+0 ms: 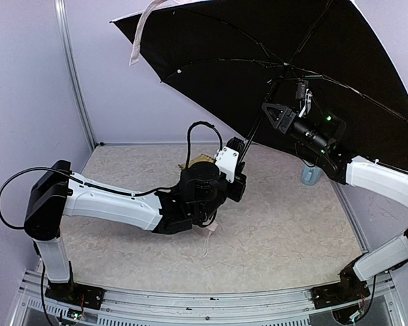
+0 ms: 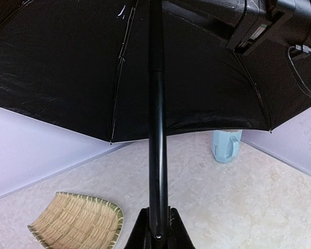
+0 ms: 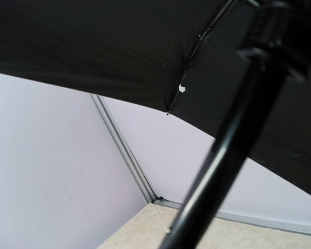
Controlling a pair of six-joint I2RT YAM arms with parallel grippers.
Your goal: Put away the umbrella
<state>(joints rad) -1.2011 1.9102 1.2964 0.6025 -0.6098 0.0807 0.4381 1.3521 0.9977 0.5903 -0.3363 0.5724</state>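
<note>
The umbrella (image 1: 258, 47) is open, and its black underside fills the top of every view. A pale pink tie strap (image 1: 141, 37) hangs from the canopy's edge. My left gripper (image 1: 239, 145) is shut on the thin black shaft (image 2: 156, 129) near its lower end, with the fingers (image 2: 141, 233) clamped on both sides. The handle is hidden behind the left wrist. My right gripper (image 1: 272, 112) is up under the canopy beside the upper shaft (image 3: 233, 155). Its fingers do not show in the right wrist view, so I cannot tell whether it grips.
A woven bamboo tray (image 2: 78, 223) lies on the table behind the left wrist, partly hidden in the top view (image 1: 189, 164). A pale blue mug (image 2: 226, 146) stands at the far right by the wall, also in the top view (image 1: 311, 175). Walls close in on the left, back and right.
</note>
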